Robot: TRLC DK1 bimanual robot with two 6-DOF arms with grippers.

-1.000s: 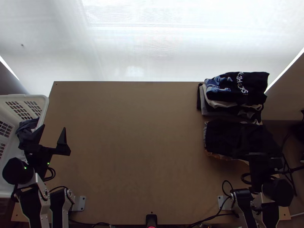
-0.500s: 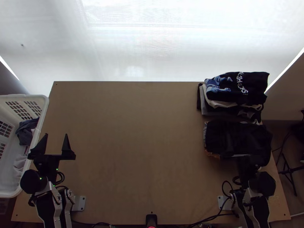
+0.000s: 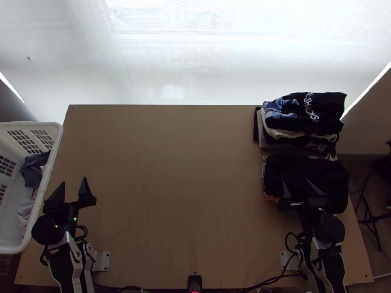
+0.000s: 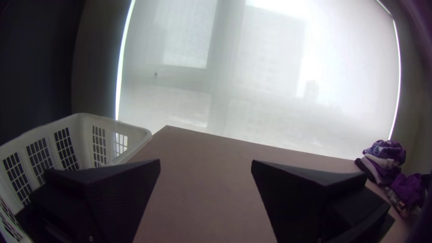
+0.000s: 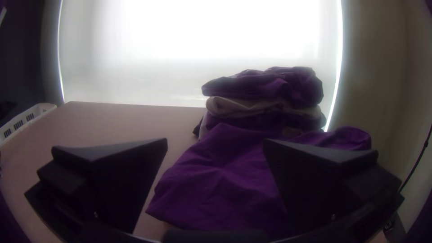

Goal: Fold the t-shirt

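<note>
My left gripper (image 3: 74, 180) stands open by the basket's right wall in the top view; its fingers are spread with nothing between them in the left wrist view (image 4: 205, 166). My right gripper (image 3: 296, 181) is open over the near side of a folded black shirt (image 3: 305, 171) at the table's right. In the right wrist view that dark cloth (image 5: 220, 180) lies beyond and between the parted fingertips of my right gripper (image 5: 215, 141). Behind it rises a stack of folded shirts, a black one with a print (image 3: 317, 112) on top.
A white basket (image 3: 51, 161) with grey and pale clothes (image 3: 33, 171) inside stands at the left edge of the table (image 3: 171, 195). A small black device (image 3: 194, 282) sits at the near edge, with cables beside both arm bases.
The left gripper has drawn back from over the basket, rightward and toward the near edge. My right gripper has moved left and turned, its two fingers now showing over the black shirt.
</note>
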